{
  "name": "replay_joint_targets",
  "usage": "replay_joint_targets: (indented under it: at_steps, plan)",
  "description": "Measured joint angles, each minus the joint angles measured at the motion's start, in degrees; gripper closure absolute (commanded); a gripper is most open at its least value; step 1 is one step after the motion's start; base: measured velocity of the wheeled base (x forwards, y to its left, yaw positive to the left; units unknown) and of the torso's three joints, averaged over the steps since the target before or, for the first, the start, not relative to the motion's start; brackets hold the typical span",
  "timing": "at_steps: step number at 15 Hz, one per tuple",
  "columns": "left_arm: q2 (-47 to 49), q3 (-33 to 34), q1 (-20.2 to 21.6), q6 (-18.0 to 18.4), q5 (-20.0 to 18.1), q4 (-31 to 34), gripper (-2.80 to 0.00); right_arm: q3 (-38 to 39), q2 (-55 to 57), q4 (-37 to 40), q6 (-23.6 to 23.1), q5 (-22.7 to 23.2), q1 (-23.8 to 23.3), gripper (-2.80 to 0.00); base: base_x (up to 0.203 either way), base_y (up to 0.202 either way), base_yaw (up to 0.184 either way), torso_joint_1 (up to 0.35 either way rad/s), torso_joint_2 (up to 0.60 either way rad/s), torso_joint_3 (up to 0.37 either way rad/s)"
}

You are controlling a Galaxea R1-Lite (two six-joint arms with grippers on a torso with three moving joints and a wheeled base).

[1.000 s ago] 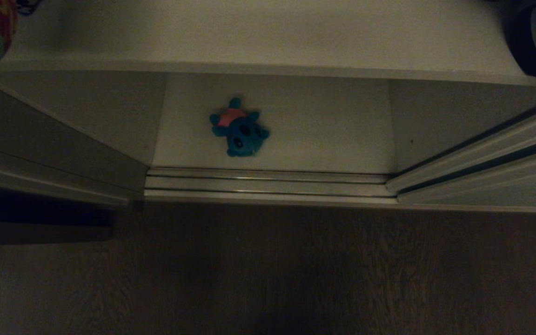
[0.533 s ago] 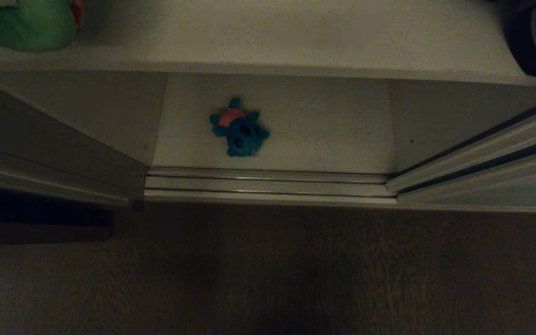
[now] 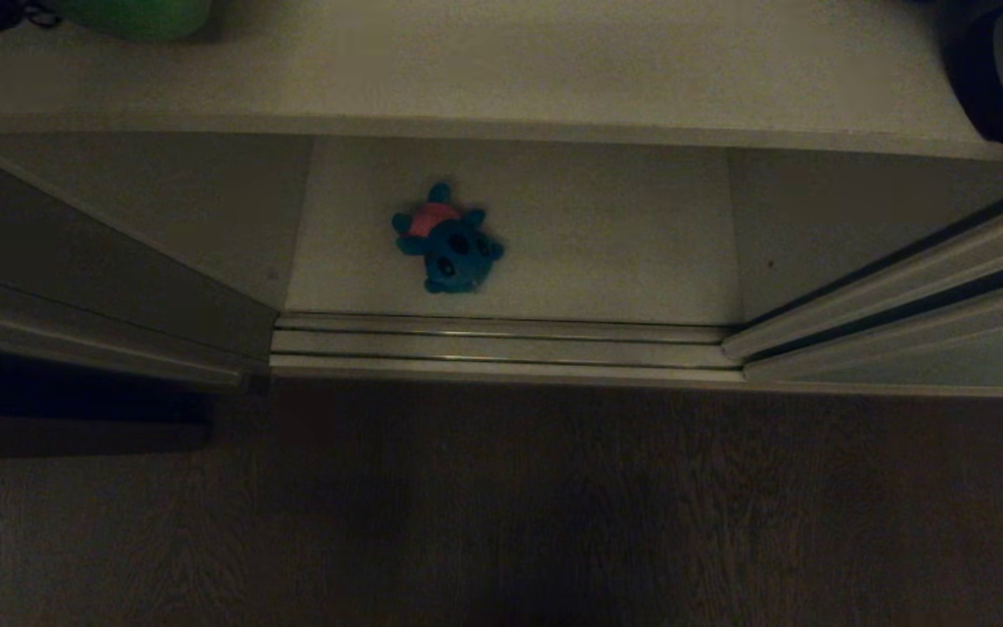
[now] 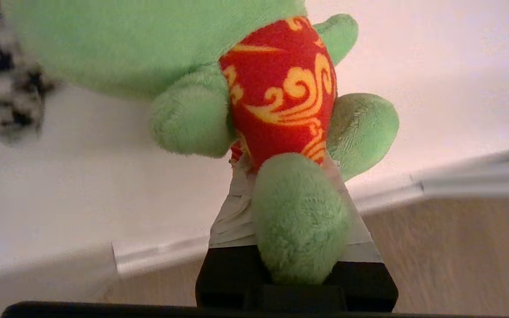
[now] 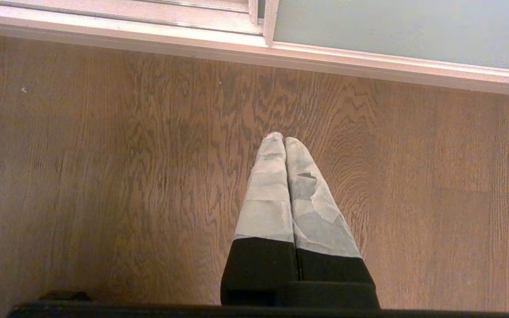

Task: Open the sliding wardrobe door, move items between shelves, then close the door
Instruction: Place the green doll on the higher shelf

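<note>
Sliding wardrobe door: we logged it pushed aside, upper right of the right wrist view. Upper shelf: green plush, clenched in our left gripper, had travelled rightward along the top-left edge. Lower shelf: blue plush unmoved, centre. Right gripper: closed, empty. Transfer under way

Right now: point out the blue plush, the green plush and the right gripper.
blue plush (image 3: 451,246): head view, on its dark-eyed face.
green plush (image 4: 281,88): left wrist view, on its red patterned patch.
right gripper (image 5: 283,140): right wrist view, where the shut fingertips meet.
</note>
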Motion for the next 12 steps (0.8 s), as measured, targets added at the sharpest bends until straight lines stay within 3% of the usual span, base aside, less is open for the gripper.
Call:
replay_joint_targets:
  at_steps: [3,8,12]
  plan:
    - [2.4,-2.0,-0.4,0.3,3.0,-5.5,0.00,0.0,0.0,0.0,0.0,0.0,0.0,0.00,0.000,0.000,0.000,0.000,0.00,0.000]
    - [7.5,-4.2,-1.4,0.4,4.0,-7.0,0.00,0.0,0.0,0.0,0.0,0.0,0.0,0.00,0.000,0.000,0.000,0.000,0.00,0.000]
    - [13.0,-4.7,-2.4,0.4,6.1,-16.2,0.00,0.0,0.0,0.0,0.0,0.0,0.0,0.00,0.000,0.000,0.000,0.000,0.00,0.000]
